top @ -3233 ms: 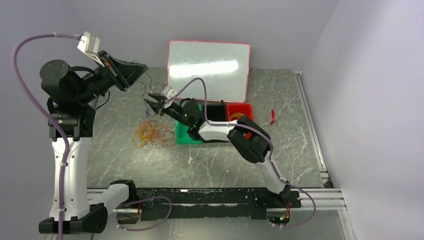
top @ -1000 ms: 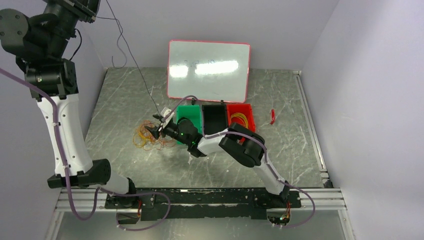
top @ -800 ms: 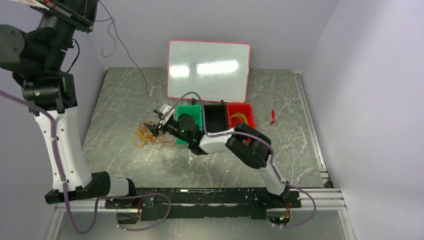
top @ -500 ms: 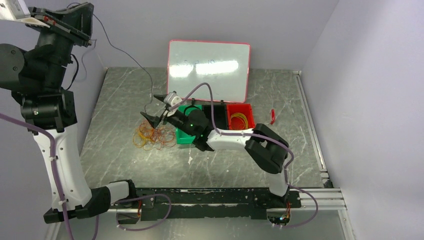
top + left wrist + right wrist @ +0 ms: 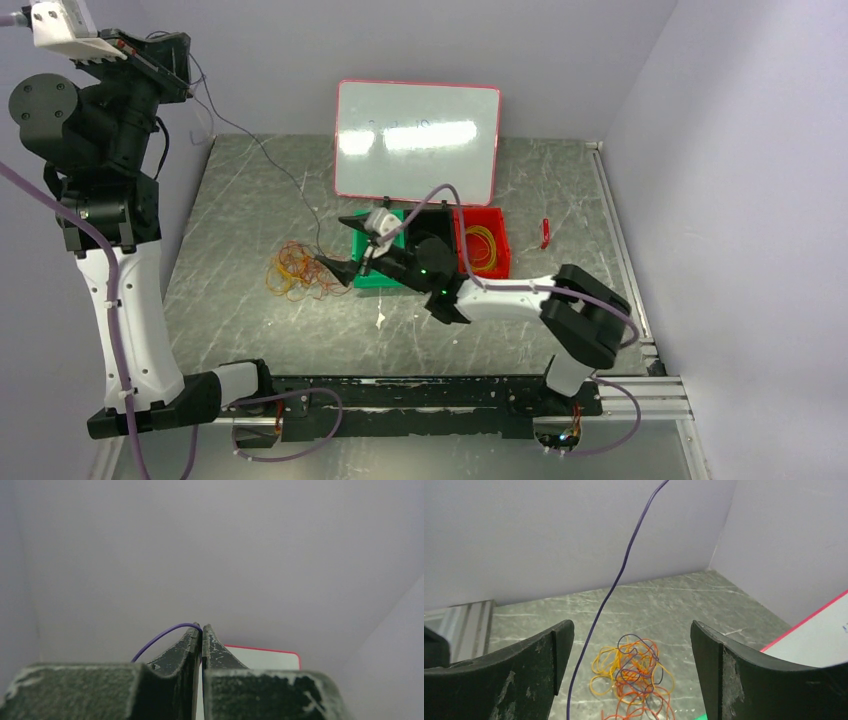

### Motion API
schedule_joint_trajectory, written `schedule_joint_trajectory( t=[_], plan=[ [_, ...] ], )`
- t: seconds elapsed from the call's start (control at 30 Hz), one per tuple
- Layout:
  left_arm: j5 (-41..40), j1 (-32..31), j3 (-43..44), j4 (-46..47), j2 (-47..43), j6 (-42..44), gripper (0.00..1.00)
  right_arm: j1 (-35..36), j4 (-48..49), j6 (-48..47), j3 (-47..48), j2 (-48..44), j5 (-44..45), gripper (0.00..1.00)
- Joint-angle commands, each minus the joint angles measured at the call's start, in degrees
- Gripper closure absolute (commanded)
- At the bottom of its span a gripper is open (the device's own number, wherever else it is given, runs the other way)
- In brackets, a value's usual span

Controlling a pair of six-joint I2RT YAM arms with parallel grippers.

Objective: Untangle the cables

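- The left claw (image 5: 201,630) is raised in the upper left of the overhead view. It is pinched shut on one end of a thin purple cable (image 5: 616,582), which slopes down from it towards the middle of the counter (image 5: 240,200).
- The right claw (image 5: 332,240) stands wide open and holds nothing, at the centre of the overhead view, just right of the heap. In its own camera the purple cable runs through the gap between its jaws and touches neither.
- The heap of cables (image 5: 300,272) lies on the counter left of centre, with orange, yellow and a few dark loops knotted together.
- I cannot tell whether the purple cable's lower end is free of the heap or caught in it.
- The red bin (image 5: 482,212), right of centre, holds some yellow loops (image 5: 480,245), so part of the sorting looks done.
- The arm hides most of the green bin (image 5: 370,278) and black bin (image 5: 432,215), so their contents are unclear.
- Judged from this, one strand is nearly drawn out and most of the untangling is left to do.
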Motion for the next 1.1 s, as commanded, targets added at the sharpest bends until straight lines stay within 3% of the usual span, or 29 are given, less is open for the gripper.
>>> schedule_joint_trajectory(
  t=[0.0, 0.33, 0.7, 0.93, 1.07],
  plan=[
    [-6.49, 0.55, -0.26, -2.98, 0.29, 3.82, 0.93, -0.09, 4.48, 2.31, -6.02, -8.93, 1.53, 0.09],
    [-15.37, 0.64, -4.38, -5.01, 0.37, 6.48, 0.93, -0.12, -0.99, 0.06, -18.74, -30.35, 10.19, 0.06],
    [-24.64, 1.43, -3.59, -8.84, 1.74, 7.69, 0.93, -0.26, -17.3, -5.51, -27.2, -53.98, 23.78, 0.05],
    [-22.95, 2.66, -4.71, -8.42, 2.29, 7.72, 0.93, -0.24, -30.46, -8.24, -27.2, -67.69, 28.71, 0.0],
    [-15.61, 2.9, -6.17, -5.73, 2.04, 8.59, 0.93, -0.25, -36.15, -8.38, -26.76, -70.76, 28.64, 0.0]
  ],
)
